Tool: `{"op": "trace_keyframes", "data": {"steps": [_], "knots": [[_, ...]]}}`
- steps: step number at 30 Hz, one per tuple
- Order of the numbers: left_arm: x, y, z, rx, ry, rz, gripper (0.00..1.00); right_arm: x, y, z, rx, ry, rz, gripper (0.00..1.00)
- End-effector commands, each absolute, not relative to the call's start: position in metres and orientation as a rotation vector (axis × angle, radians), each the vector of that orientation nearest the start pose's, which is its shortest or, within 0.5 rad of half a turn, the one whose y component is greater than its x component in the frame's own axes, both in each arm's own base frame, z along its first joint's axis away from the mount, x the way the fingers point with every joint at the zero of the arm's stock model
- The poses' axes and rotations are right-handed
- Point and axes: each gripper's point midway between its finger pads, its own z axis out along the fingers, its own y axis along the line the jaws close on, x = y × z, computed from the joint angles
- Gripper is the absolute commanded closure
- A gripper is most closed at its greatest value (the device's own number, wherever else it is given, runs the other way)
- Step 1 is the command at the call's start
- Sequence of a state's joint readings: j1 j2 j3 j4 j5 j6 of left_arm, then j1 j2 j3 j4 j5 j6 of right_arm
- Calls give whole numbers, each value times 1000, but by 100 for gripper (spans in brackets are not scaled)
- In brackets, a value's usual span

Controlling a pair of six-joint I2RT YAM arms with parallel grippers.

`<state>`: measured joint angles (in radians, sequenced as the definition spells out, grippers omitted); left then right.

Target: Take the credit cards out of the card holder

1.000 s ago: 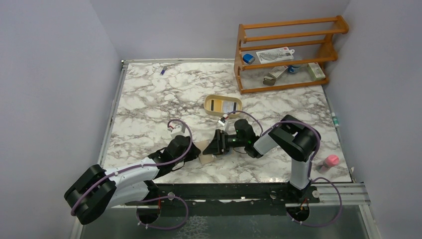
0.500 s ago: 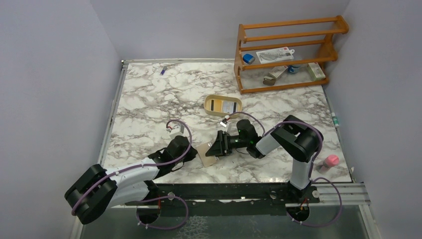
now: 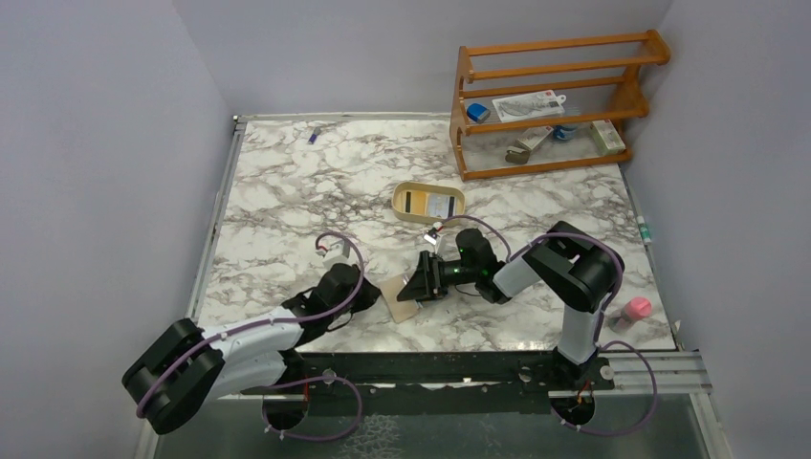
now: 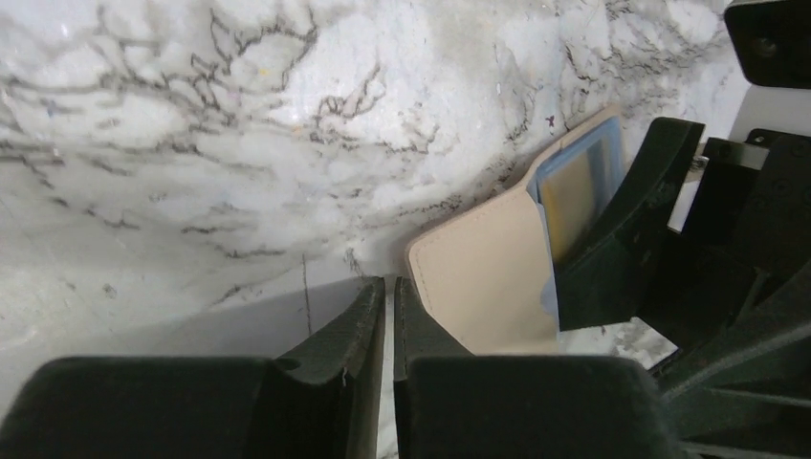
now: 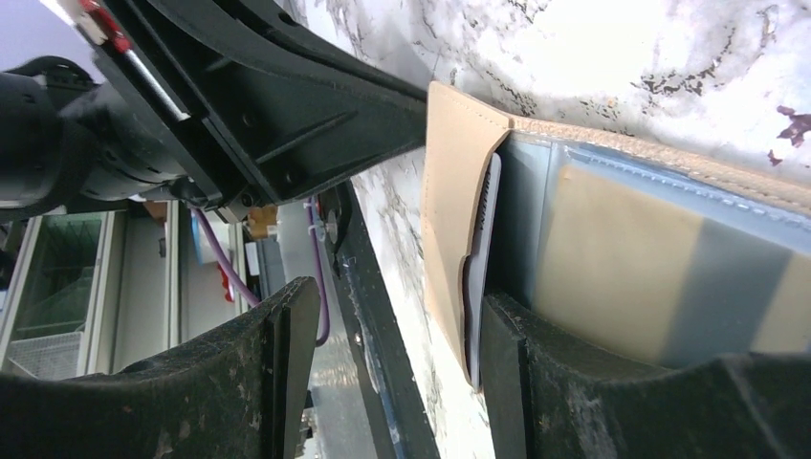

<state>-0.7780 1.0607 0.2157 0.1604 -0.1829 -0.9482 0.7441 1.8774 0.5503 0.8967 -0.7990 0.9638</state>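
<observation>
The tan card holder (image 3: 394,291) lies on the marble near the front, between my two grippers. In the left wrist view the card holder (image 4: 478,273) lies half open, with a yellowish card (image 4: 577,186) in its light blue inner pocket. My left gripper (image 4: 388,287) is shut and empty, its tips just beside the holder's near corner. My right gripper (image 5: 392,335) is open and straddles the raised flap (image 5: 448,201). One finger (image 5: 536,382) rests on the clear pocket over a yellowish, grey-striped card (image 5: 650,273). A whitish card edge (image 5: 483,239) shows behind the flap.
A cream oval tray (image 3: 398,197) behind the grippers holds a dark-striped card and a whitish card. A wooden rack (image 3: 550,100) with small items stands at the back right. A pink object (image 3: 635,309) lies at the front right edge. A small blue item (image 3: 314,136) lies at the back left.
My left gripper has drawn back to the left, off the card holder, which now shows more fully. My right gripper has stayed at the holder's right side, shifting only slightly.
</observation>
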Motion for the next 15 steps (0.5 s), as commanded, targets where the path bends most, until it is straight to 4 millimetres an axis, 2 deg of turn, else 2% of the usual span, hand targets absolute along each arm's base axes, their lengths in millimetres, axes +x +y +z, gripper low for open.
{"op": "trace_keyframes", "data": {"steps": [1,4,9,12,15], "knots": [[164,-201,8,-422,2345,-948,89,168,357,56,-407,2338,1786,36],[153,-196,7,-514,2272,-1085,83,170,358,57,-405,2328,1800,36],[153,-202,21,-449,2224,-1142,65,171,361,57,-403,2321,1817,36],[157,-202,24,-440,2203,-1139,64,172,362,58,-400,2314,1829,36],[158,-199,20,-439,2203,-1112,71,173,363,59,-397,2309,1835,36]]}}
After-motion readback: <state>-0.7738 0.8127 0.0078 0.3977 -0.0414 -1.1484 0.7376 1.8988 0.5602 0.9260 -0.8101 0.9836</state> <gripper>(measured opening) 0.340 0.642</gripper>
